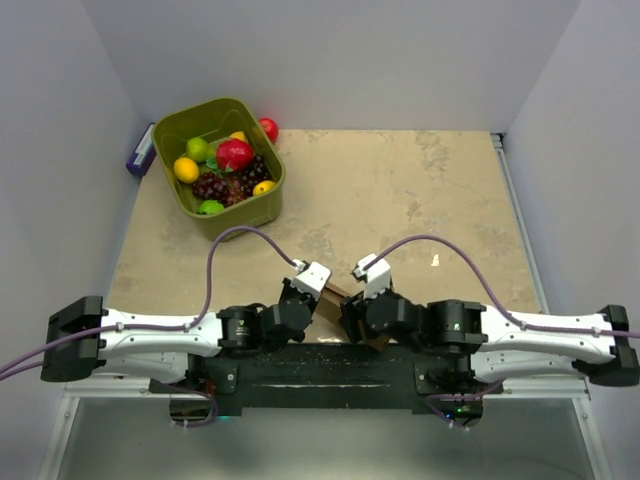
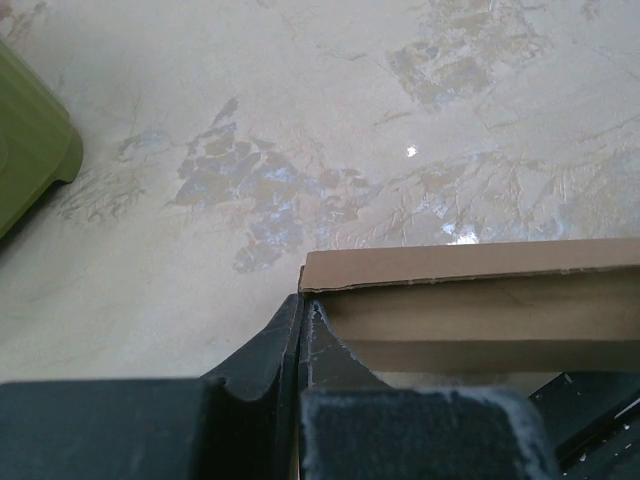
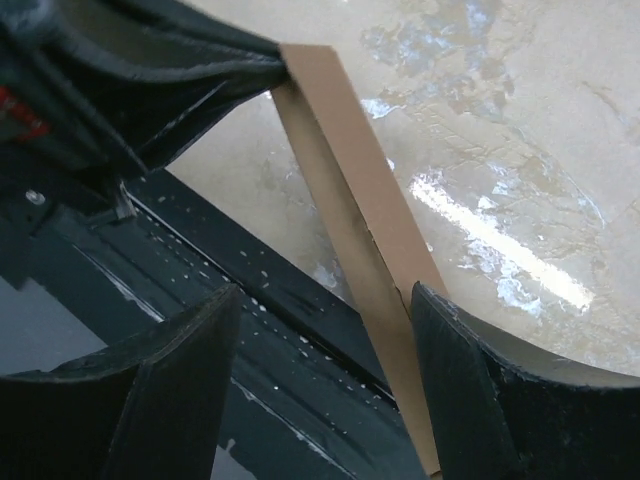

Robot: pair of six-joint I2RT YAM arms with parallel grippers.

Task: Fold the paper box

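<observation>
Bench, near edge: your left end effector is clenched on a corner of the paper box, by the black base rail. Your right end effector is released, one finger beside the panel. Risk: a one-corner hold lets the blank twist. Open bench lies ahead; the green bin sits far left.

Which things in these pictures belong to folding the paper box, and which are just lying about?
For the job:
- paper box, a brown cardboard blank

Just lying about:
- green bin
- mixed fruit inside the bin
- red fruit outside the bin, behind it
- purple object beside the bin, too small to identify
</observation>
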